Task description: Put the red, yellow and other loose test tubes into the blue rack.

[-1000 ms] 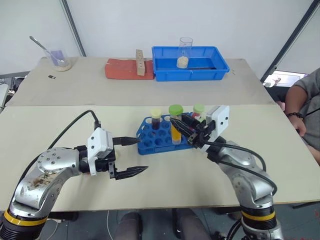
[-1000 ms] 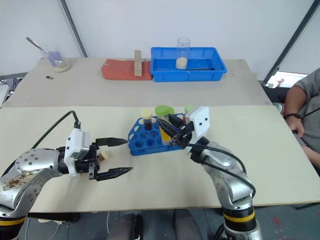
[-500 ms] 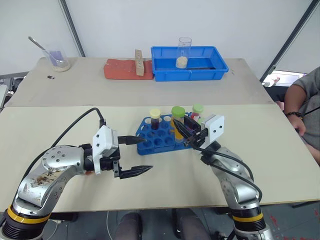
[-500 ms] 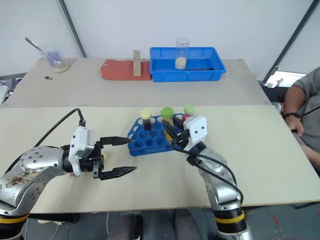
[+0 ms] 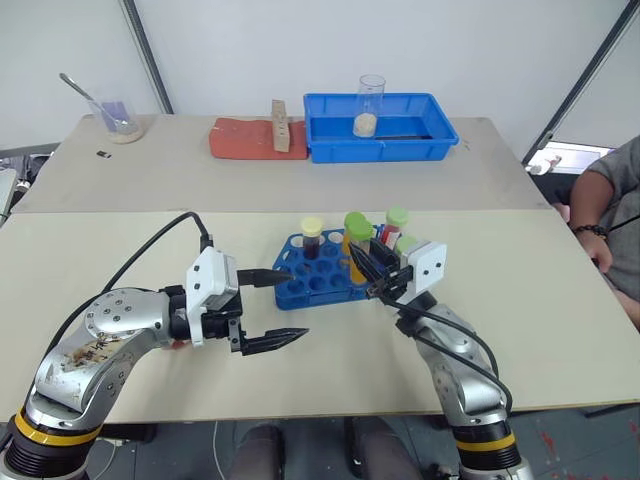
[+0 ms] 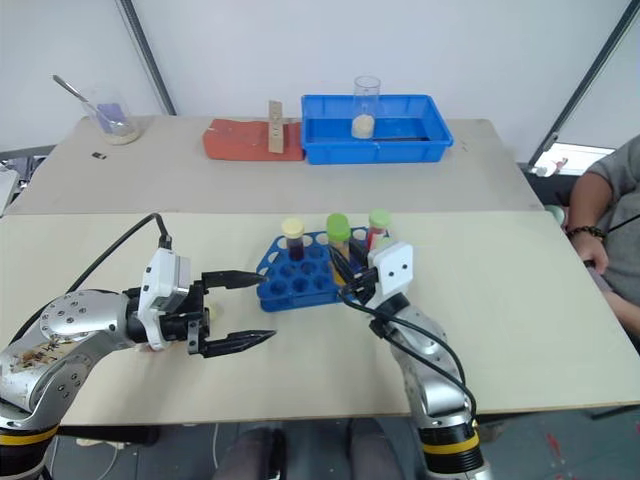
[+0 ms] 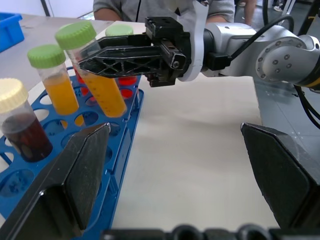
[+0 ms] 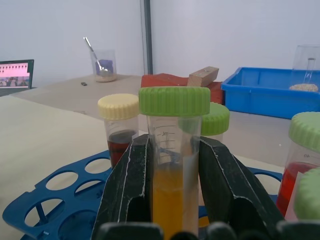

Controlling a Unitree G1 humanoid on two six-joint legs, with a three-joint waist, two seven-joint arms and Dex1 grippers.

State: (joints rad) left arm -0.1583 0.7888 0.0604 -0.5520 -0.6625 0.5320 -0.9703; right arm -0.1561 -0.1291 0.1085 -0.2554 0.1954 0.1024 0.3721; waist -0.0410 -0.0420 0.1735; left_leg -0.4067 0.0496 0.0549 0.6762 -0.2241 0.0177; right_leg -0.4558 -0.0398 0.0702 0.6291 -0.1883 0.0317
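Right now I'm watching the left gripper hanging in the lower left of the head view, just beside the blue rack, with its jaws spread wide and nothing between them. Lower centre, the right gripper is clamping a yellow-orange tube with a green cap, pinching it below the cap. That tube is leaning a little over the rack's right side. I'm judging its foot to be at or just inside a hole, but I can't tell whether it is seated.

Other tubes are already standing in the rack: a dark red-brown tube with a cream cap at the back left, a red tube with a green cap at the back right, and a second orange tube between them. I'm seeing a tube lying loose on the near table under the left arm, so I'm reckoning the job is not yet done, with that tube still to rack after lowering and letting go of this one.

Farther back, across a seam, a second table is carrying a blue tray with a glass beaker, a red slab with a wooden block, and a beaker with a spoon at upper left. A person is sitting at the right edge, and a pale wall is closing the room behind.
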